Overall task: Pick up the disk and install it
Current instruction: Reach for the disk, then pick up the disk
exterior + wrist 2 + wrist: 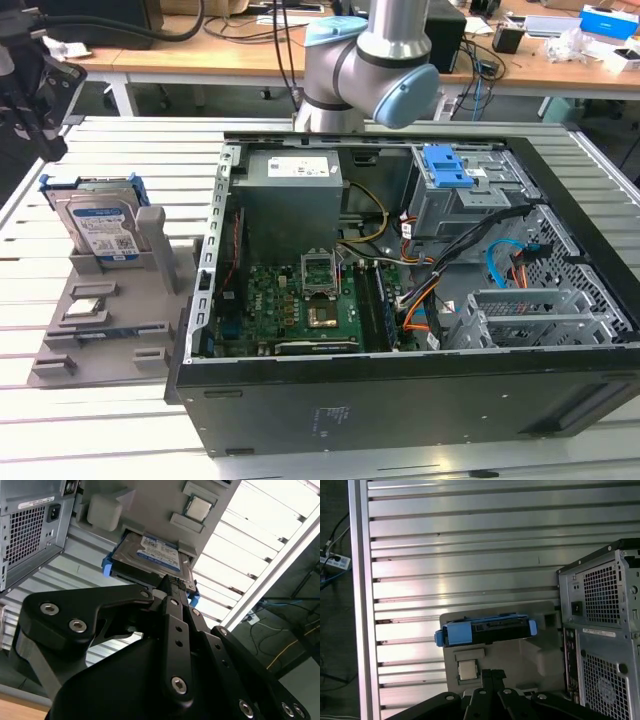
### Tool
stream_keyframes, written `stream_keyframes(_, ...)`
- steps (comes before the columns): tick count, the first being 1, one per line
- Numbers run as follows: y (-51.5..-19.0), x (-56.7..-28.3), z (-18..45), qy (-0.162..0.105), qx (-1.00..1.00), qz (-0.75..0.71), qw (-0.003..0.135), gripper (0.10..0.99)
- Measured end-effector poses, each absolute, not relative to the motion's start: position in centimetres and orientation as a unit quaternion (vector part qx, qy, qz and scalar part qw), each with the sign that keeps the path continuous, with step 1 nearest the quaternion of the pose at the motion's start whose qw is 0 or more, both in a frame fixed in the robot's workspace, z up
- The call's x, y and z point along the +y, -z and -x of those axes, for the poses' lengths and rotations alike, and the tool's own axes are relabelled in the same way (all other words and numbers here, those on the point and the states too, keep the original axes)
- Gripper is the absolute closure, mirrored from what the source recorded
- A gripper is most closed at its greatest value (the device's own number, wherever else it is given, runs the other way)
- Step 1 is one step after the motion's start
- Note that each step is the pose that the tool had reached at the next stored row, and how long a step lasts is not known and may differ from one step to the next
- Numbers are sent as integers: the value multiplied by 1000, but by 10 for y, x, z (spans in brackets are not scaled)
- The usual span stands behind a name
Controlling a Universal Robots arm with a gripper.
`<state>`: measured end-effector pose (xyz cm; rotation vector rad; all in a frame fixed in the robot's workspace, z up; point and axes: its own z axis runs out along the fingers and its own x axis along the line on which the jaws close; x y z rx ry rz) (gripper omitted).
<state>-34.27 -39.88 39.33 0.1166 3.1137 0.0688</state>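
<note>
i judge the pickup step barely begun: the disk (100,225) stands on edge in its grey holder (60,340), on the exterior view's left of the open computer case (400,405). my gripper (492,676) hangs above it, not touching. i cannot tell whether it's released or clenched. a grasp calls for squaring to the top edge.

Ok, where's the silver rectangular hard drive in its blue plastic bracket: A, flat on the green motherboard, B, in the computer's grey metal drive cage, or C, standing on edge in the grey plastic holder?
C: the hard drive stands on edge in the grey holder.
</note>
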Motion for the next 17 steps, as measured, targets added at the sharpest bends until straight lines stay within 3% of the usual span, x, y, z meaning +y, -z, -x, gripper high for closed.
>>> stream_keyframes(17, -393, -399, 356, -22, 999, -21, 12, 984)
